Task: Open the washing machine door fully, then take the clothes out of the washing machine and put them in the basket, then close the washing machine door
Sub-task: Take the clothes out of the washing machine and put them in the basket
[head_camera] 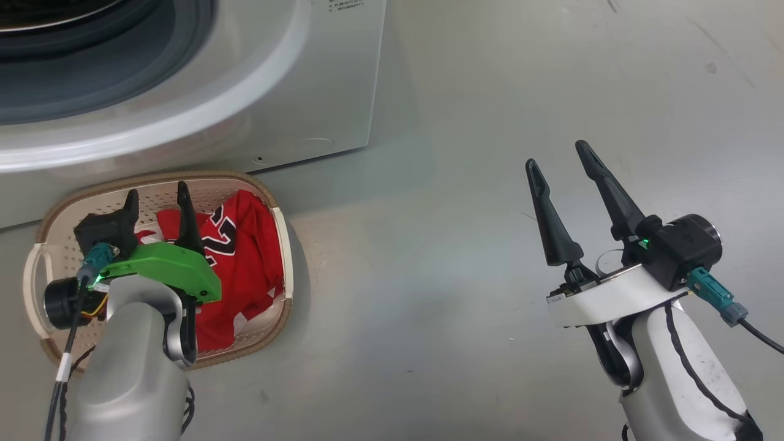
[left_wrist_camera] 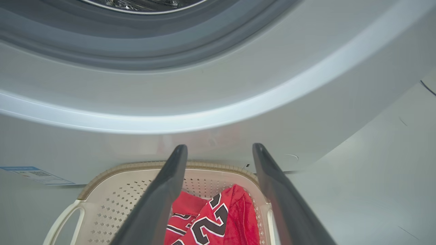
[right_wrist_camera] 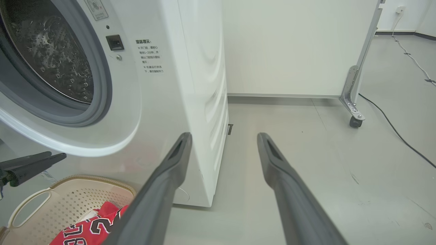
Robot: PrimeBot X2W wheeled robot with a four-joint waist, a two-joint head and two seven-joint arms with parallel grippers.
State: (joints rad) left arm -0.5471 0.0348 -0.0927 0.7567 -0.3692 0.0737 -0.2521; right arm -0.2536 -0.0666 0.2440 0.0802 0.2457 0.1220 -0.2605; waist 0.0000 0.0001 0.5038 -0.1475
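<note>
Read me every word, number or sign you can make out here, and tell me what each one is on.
"温馨提示": heading of the notice on the washing machine front; the lines under it are too small to read.
"2": dark, white-outlined number on the red jersey in the basket; the digits beside it are folded, unreadable.
Blue label low on the washer: blurred.
Sticker with a round sign beside the drum: too small.

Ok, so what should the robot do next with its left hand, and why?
Probably lift the left gripper straight up, clear of the basket. Its fingers are open and hold nothing, the red shirt lies in the basket, and the part of the drum that shows looks bare. So unloading seems done, and that arm is best moved out of the way.
</note>
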